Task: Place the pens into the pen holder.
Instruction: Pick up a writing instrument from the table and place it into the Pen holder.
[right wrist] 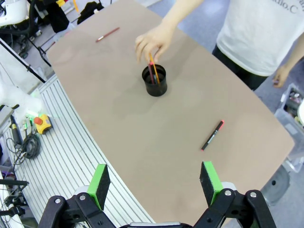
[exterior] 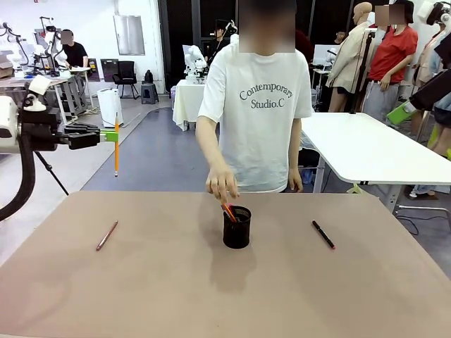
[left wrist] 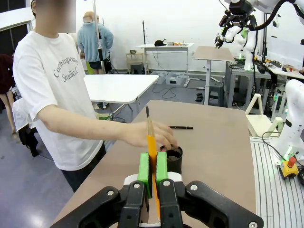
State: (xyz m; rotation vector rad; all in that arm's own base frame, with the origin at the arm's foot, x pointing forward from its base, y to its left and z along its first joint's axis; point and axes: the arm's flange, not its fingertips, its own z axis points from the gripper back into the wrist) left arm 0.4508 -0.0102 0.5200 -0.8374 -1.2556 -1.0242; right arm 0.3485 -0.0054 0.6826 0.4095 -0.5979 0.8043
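Left gripper clamps the yellow pencil upright, high beyond the table's far left edge. Right gripper hangs spread wide. Mid-table stands the pen holder, a person's hand at its rim; the pinkish pen lies left, the black pen right.

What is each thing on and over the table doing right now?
left pincer: shut on the yellow pencil, up off the table.
right pincer: open, empty, above the table.
yellow pencil: clamped, hanging upright.
pinkish-brown pen: lying flat on the table.
black pen: lying flat on the table.
pen holder: upright, red and orange sticks leaning inside.
person's hand: on those sticks, just above the holder's rim.
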